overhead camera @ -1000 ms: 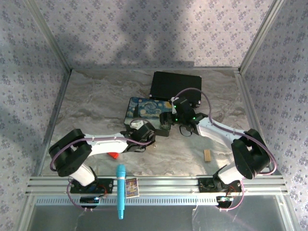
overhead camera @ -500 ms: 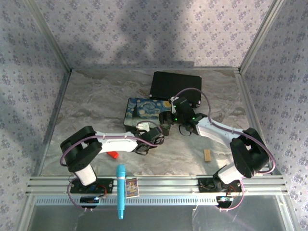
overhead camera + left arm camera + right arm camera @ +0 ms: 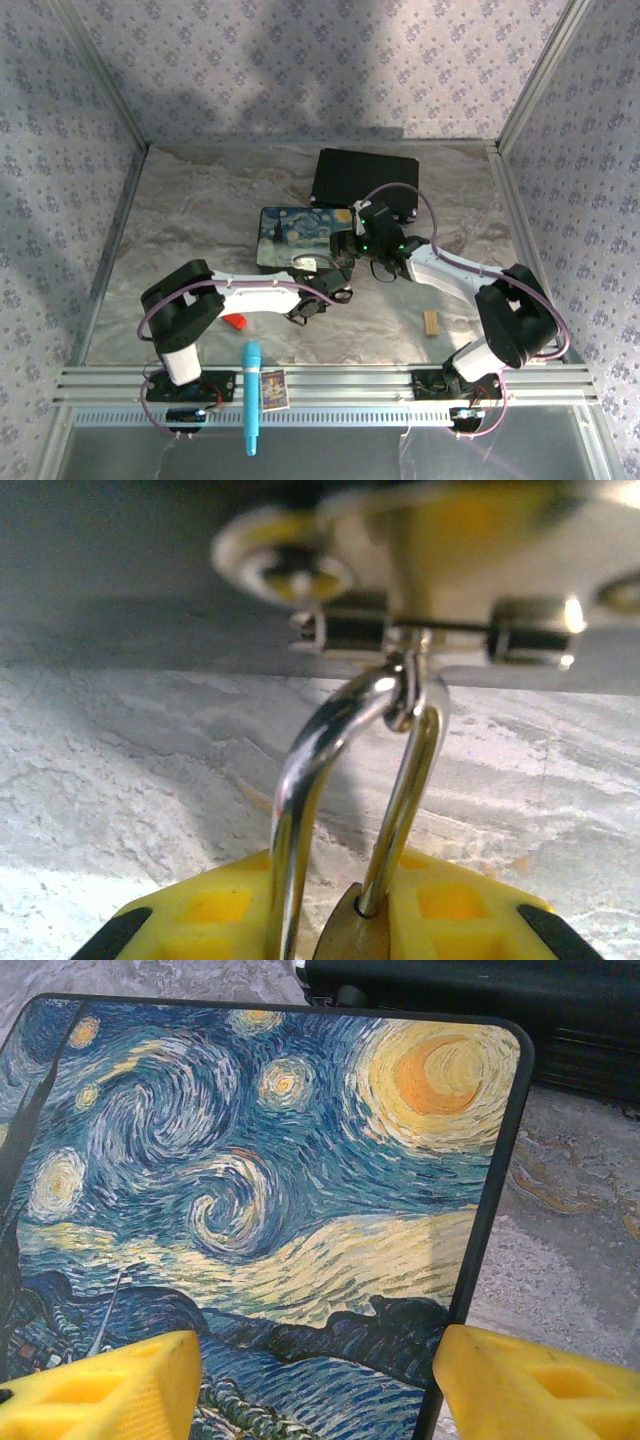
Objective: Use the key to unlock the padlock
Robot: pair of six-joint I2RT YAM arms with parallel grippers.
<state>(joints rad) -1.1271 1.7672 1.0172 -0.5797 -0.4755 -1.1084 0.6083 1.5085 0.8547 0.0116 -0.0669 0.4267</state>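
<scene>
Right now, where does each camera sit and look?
Top external: above and behind, looking down on the table; left arm, right arm show.
Left wrist: on left arm, facing the padlock; left gripper at bottom.
Right wrist: on right arm, facing the starry box; right gripper at bottom.
Shared: top and right wrist see starry box, black case.

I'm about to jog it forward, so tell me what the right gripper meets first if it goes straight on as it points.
Probably the starry-night box: the right gripper, open, points at its painted lid near one edge. The black case lies beyond. Depth is hard to judge.
</scene>
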